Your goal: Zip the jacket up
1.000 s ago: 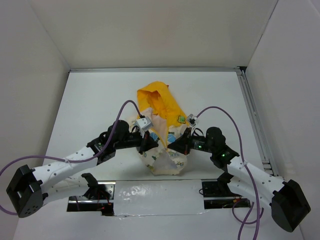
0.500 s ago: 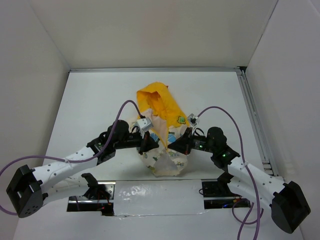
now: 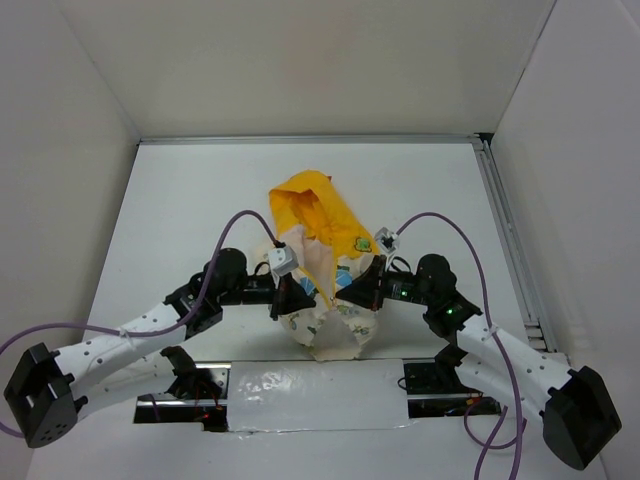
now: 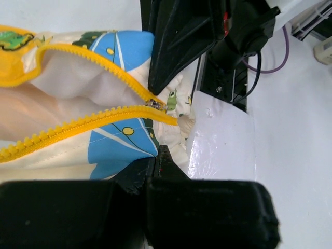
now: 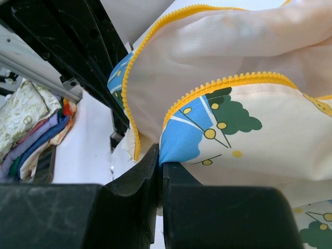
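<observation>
Drawn back slightly, left gripper (image 3: 288, 300) pinches the jacket (image 3: 320, 210) hem, right gripper (image 3: 352, 290) too; slider (image 4: 155, 105) needs catching next

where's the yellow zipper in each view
Top external: zipper, a thin yellow line down the jacket, centre.
Left wrist: zipper, its two rows meeting mid-frame.
Right wrist: zipper curving across the upper half.
Shared landmark: blue print beside it.

You have a white table (image 3: 190, 200). The jacket (image 3: 318, 225) lies on it, hem end between left gripper (image 3: 297, 300) and right gripper (image 3: 345, 297), hood beyond both. Glossy white sheet (image 3: 310, 385) lies in front of them.
</observation>
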